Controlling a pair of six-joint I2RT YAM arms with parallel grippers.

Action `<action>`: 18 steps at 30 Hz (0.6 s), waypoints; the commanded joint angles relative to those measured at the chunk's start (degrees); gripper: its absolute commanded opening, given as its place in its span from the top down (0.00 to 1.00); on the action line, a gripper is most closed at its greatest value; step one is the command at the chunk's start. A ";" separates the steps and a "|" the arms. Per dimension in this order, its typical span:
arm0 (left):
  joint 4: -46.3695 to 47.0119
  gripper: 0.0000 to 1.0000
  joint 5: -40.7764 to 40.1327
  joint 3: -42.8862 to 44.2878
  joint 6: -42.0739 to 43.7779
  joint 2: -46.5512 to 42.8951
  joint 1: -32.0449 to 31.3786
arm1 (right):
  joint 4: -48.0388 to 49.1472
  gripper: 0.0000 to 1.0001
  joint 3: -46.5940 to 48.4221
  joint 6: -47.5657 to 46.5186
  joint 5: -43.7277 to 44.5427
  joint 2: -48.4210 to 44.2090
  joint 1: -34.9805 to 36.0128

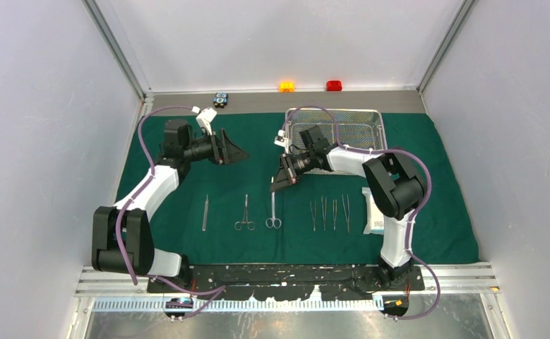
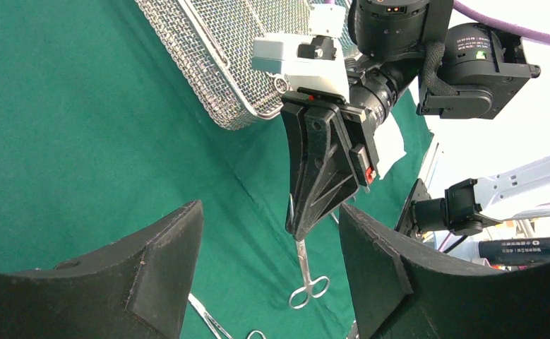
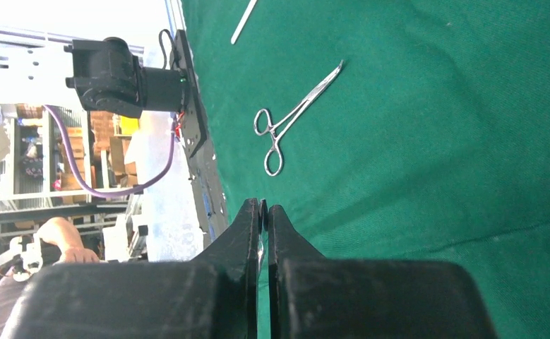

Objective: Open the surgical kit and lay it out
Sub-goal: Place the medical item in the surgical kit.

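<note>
**newbie:** Two grippers, one job? Left gripper (image 1: pixel 238 151) hangs wide open over the cloth (image 1: pixel 187 240), empty. Right gripper (image 3: pixel 265 212) looks clamped on the tip of the scissors (image 1: pixel 273 213), mid-row. How do I finish this?

**vet:** Lay the blade flat, lined up with its neighbours, then let go and lift straight up so nothing drags. Count, left to right: one plain straight tool (image 1: pixel 205 212), one forceps (image 1: pixel 244 215), one scissors, four tweezers (image 1: pixel 335 214), one packet (image 1: pixel 372 219). One mesh tray (image 1: pixel 360 131) sits behind.
</note>
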 commanded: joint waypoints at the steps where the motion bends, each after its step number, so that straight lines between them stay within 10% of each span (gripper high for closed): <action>1: 1.55 0.28 1.27 1.81 0.67 -0.32 0.38 | -1.30 1.00 -0.80 -3.90 -3.11 -0.96 -0.43; 18: 1.57 0.28 0.81 2.18 2.06 0.42 0.42 | -4.37 0.99 -1.74 -8.41 -4.78 0.56 -3.29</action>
